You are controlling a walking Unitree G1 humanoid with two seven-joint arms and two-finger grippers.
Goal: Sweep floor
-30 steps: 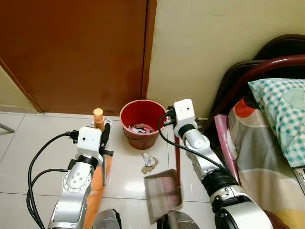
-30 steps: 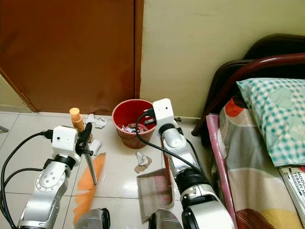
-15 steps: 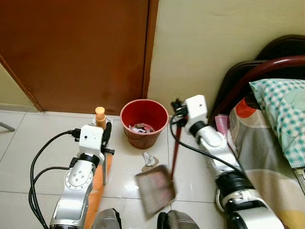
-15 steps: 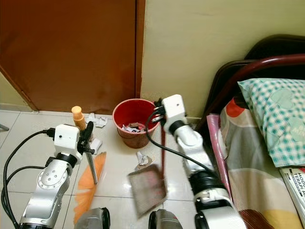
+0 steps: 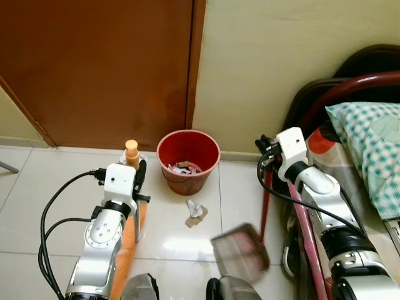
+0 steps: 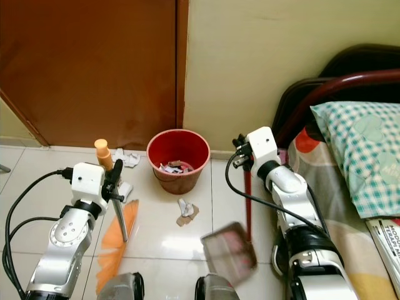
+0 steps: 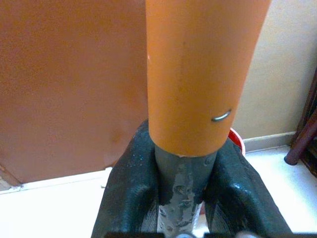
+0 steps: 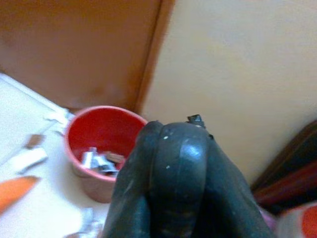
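My left gripper (image 5: pixel 139 174) is shut on the grey shaft (image 7: pixel 181 184) of a broom, just below its orange handle top (image 5: pixel 130 152). The orange bristles (image 5: pixel 133 232) rest on the white tiles. My right gripper (image 5: pixel 266 154) is shut on the red handle (image 5: pixel 265 201) of a dustpan. The blurred dustpan (image 5: pixel 240 252) hangs low over the floor near the bed. A red bucket (image 5: pixel 188 160) with paper scraps inside stands against the wall. Crumpled paper scraps (image 5: pixel 195 212) lie on the tiles in front of the bucket.
A brown door (image 5: pixel 100 69) and a cream wall (image 5: pixel 275 56) close the back. A bed with a dark red frame (image 5: pixel 350 87) and a checked pillow (image 5: pixel 372 144) fills the right side. More paper bits (image 6: pixel 128 159) lie by the door.
My right arm has swung right with the dustpan, from beside the bucket to the bed's edge. The left arm and broom have stayed put.
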